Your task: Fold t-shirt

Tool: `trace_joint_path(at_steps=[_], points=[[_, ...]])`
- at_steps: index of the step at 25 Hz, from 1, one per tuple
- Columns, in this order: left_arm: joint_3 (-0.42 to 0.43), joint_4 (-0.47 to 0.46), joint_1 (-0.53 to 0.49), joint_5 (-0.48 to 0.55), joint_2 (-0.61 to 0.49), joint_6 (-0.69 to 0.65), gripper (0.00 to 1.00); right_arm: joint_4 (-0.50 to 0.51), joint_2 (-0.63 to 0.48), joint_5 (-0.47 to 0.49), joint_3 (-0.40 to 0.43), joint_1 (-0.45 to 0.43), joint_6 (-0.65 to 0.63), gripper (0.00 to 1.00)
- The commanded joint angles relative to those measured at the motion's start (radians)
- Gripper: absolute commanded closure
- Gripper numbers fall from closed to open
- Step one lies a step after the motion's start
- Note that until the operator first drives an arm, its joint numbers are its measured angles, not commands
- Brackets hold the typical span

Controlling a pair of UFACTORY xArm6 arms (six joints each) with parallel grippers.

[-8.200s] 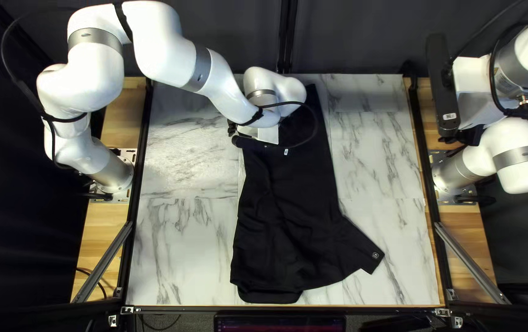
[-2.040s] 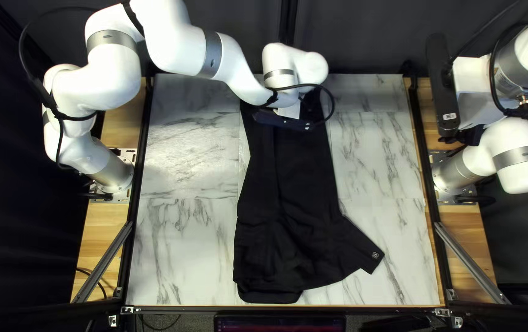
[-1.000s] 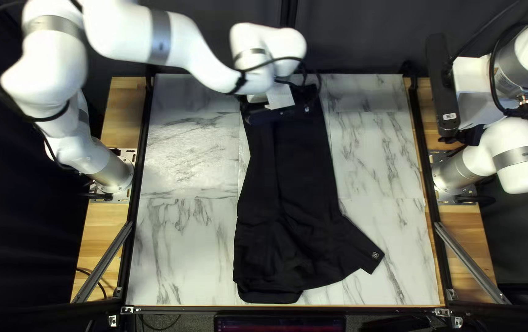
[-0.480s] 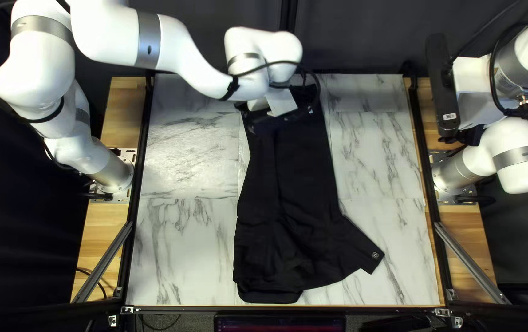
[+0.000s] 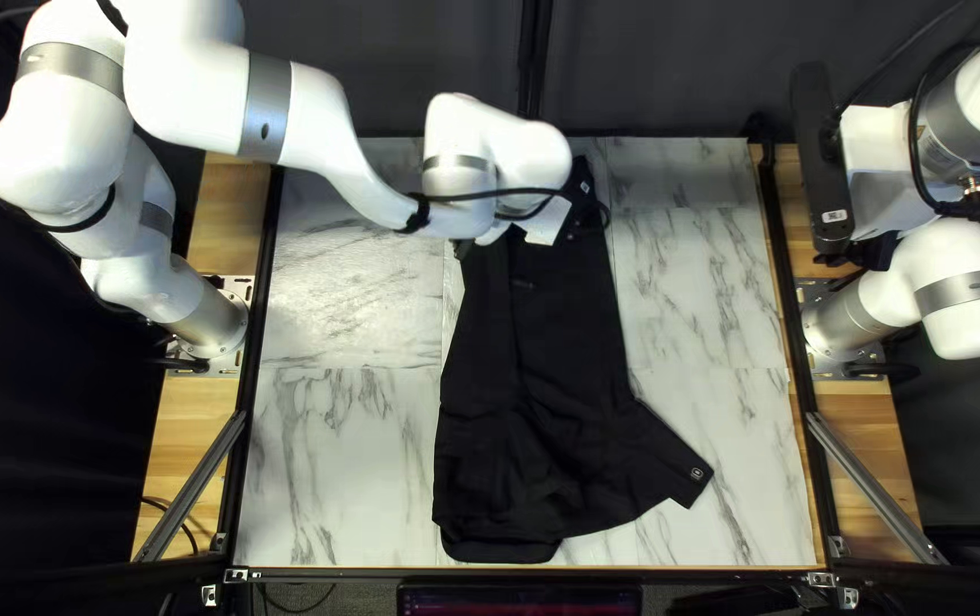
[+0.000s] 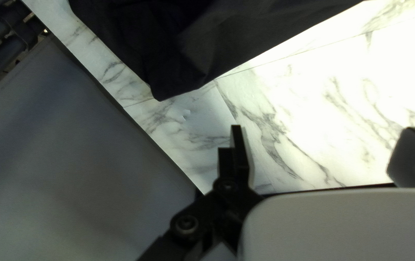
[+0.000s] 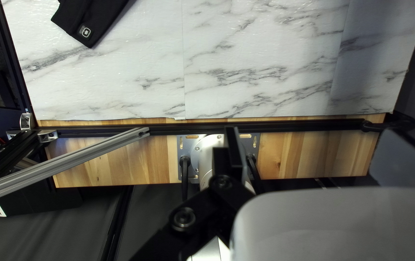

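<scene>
Since half a second ago the robot's left arm (image 5: 308,114) has swung its wrist toward 6 o'clock and turned it, while the T-shirt (image 5: 536,354) and the right arm (image 5: 969,302) look the same. The marble-patterned table (image 5: 336,456) is the largest thing. The left arm reaches from its base at 9 o'clock over the table's far side and covers part of the shirt's 12 o'clock end. The right arm is folded up at 3 o'clock. The black T-shirt lies lengthwise from 12 o'clock to a rounded end at 6 o'clock, with a lengthwise crease and one sleeve (image 5: 661,451) pointing to 4 o'clock. The left gripper (image 5: 464,248), mostly hidden by its arm, has its fingers wide apart in its wrist view and holds nothing; the shirt lies ahead of it, apart from the fingers. The right gripper (image 5: 876,250) also has widely parted fingers and holds nothing, well apart from the shirt. Smallest is the pale mark (image 5: 697,472) near the sleeve's cuff.
</scene>
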Motion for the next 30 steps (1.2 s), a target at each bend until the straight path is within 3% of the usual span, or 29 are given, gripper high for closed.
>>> trace_joint_path(at_steps=[1, 4, 7, 17, 26, 30], points=[[-0.016, 0.05, 0.032, -0.061, 0.033, -0.166, 0.0, 0.0, 0.0, 0.0, 0.0, 0.0, 0.0, 0.0], [-0.022, 0.078, 0.084, -0.092, 0.053, -0.393, 0.0, 0.0, 0.0, 0.0, 0.0, 0.0, 0.0, 0.0], [-0.074, 0.089, 0.089, -0.055, 0.1, -0.569, 0.0, 0.0, 0.0, 0.0, 0.0, 0.0, 0.0, 0.0], [-0.066, 0.08, 0.081, -0.065, 0.095, -0.573, 0.0, 0.0, 0.0, 0.0, 0.0, 0.0, 0.0, 0.0], [-0.082, 0.027, 0.128, -0.248, 0.15, -0.637, 0.0, 0.0, 0.0, 0.0, 0.0, 0.0, 0.0, 0.0], [-0.048, 0.03, 0.166, -0.337, 0.176, -0.669, 0.0, 0.0, 0.0, 0.0, 0.0, 0.0, 0.0, 0.0]])
